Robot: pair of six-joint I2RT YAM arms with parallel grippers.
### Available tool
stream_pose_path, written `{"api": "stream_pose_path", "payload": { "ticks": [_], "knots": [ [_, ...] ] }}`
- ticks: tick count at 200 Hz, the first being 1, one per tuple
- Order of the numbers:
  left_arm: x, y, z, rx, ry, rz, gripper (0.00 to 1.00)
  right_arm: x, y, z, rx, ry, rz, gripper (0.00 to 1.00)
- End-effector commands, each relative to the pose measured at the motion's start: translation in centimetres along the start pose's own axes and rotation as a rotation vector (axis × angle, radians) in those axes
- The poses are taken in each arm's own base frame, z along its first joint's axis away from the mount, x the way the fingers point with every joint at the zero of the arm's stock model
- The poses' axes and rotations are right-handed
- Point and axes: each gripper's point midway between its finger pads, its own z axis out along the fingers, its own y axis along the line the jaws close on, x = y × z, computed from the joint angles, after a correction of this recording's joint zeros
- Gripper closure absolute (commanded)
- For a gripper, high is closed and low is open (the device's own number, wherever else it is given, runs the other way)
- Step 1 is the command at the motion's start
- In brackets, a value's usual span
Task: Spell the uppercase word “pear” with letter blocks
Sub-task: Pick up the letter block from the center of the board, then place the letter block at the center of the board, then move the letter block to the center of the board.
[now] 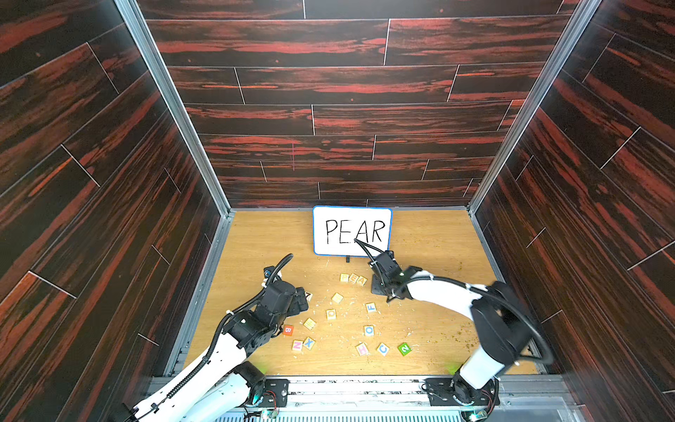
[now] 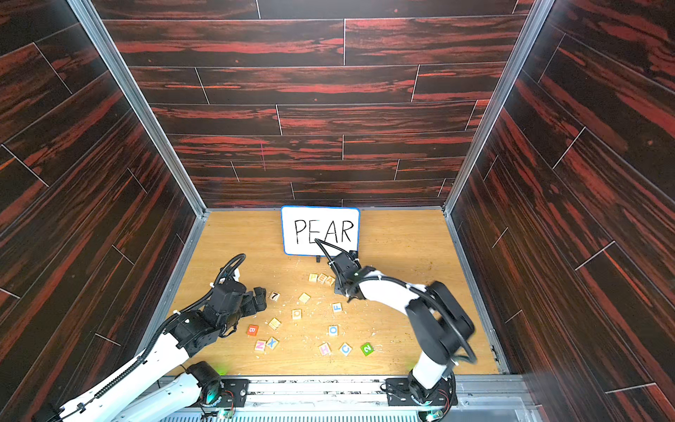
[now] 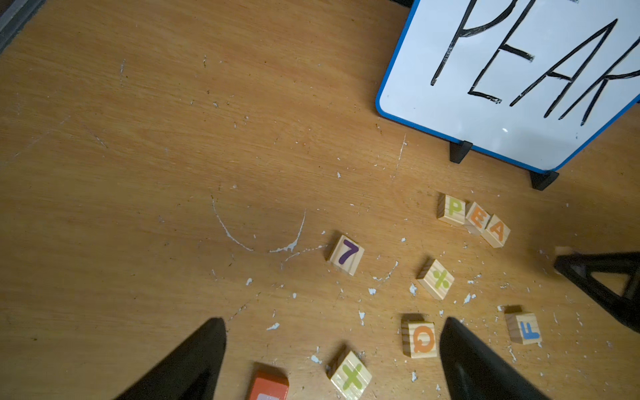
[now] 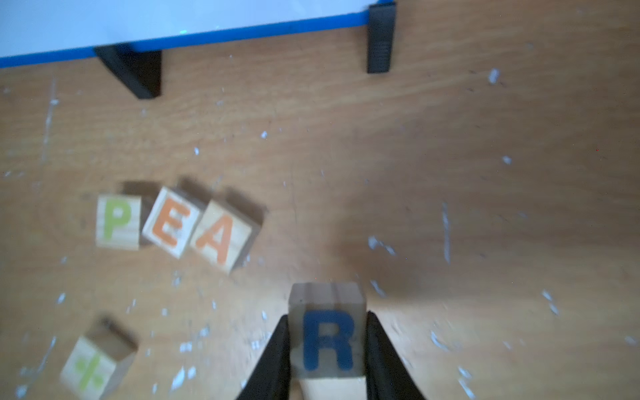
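Left gripper (image 3: 334, 322) jaws spread wide, holding nothing, hanging over the scratched tan wooden table (image 3: 138, 138) well off the left end of the blue-framed whiteboard reading PEAR (image 3: 433, 114); idle, as far as I can judge. Done: three of four. Pale-wood cube with yellow-green P (image 4: 118, 221), pale-wood cube with orange E (image 4: 171, 221) and pale-wood cube with orange A (image 4: 221, 235) sit in a touching row just in front of the whiteboard, in the right order. P is square to it; E and A are twisted a bit, and the row drifts away from the whiteboard toward A. Left to do: pale-wood cube with blue R (image 4: 327, 332), pinched side-to-side in the right gripper (image 4: 328, 315), letter up, past A and farther from the whiteboard than the row; can't tell if it's off the table. Room: bare table between A and R, slot beside A open, black whiteboard feet (image 4: 381, 38) well behind. Nearest stray is the pale-wood cube with green % (image 4: 93, 367), on the far side of the row from the whiteboard, clear of the path. Risk, my read: a finger nudging A on set-down.
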Motion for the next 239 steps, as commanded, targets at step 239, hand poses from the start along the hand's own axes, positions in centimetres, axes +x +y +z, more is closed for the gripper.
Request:
{"api": "stream_pose_path", "payload": {
  "ticks": [239],
  "knots": [
    [-1.2, 0.3, -1.4, 0.004, -0.047, -0.001, 0.01, -0.9, 3.9, 5.4, -0.019, 0.046, 0.017, 0.73]
  ]
}}
